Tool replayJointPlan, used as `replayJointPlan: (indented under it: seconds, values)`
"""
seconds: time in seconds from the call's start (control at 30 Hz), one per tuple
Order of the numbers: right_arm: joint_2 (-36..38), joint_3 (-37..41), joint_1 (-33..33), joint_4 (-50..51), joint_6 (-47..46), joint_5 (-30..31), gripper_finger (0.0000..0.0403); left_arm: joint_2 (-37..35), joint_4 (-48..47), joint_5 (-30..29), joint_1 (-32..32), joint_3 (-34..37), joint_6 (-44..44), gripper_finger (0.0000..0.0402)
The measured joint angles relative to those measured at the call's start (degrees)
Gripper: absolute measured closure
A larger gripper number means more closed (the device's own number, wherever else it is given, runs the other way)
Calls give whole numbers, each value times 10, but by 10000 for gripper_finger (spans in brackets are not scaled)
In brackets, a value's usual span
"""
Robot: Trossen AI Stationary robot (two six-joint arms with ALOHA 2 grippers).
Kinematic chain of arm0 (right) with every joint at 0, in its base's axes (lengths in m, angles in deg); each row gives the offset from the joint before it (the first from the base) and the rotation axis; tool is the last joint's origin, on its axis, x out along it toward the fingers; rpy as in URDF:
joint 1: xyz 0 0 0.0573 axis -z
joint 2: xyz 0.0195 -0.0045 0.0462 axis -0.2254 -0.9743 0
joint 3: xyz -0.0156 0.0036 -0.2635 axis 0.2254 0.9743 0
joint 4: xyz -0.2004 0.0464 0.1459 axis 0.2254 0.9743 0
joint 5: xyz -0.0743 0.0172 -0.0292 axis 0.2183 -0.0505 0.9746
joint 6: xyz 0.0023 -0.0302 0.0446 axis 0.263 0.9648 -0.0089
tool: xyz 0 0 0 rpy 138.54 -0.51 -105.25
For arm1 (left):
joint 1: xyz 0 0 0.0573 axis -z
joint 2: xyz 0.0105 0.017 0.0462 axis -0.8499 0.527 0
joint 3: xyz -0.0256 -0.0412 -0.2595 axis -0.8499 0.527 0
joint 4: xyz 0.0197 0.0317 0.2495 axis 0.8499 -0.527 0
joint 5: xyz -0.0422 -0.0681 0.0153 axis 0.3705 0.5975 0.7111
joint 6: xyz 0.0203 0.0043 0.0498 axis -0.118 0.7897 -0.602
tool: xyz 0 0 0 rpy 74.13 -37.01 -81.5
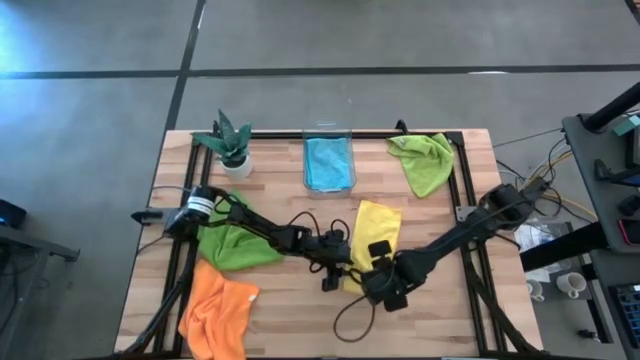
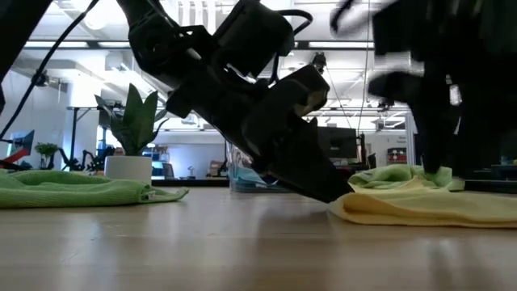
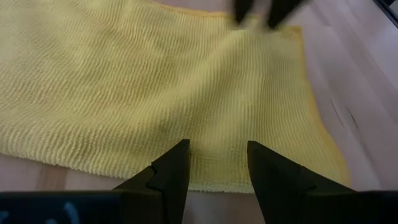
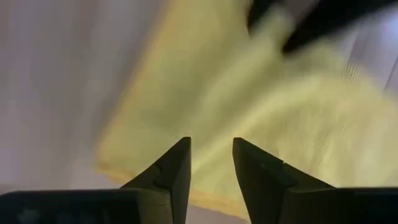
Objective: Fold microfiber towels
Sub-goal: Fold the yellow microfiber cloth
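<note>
five towels on the table [image 1: 290,300], the yellow towel [image 1: 377,228] between the left gripper [image 3: 217,163] and right gripper [image 4: 211,163], both spread; wrist views alone show this, the right's seemingly over its edge.

No legible text, label, brand, number or sign appears in any view; nothing readable stands on the towels, the arms, the table or the room behind.
</note>
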Motion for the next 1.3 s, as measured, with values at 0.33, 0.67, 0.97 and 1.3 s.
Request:
replayJointPlan:
  seconds: [0.33,0.67,0.97,1.3]
  values:
    - [-2,62,7,75,-62,-75,318,-2,-2,5,1,2,-1,256]
    - [36,-1,14,100,-58,51,308,-22,-12,2,1,2,2,256]
    - [41,129,28,-56,-139,70,314,-73,-9,-19,-4,8,1,256]
    - [41,129,-26,-122,-76,-29,297,-6,75,-44,-2,-19,-4,256]
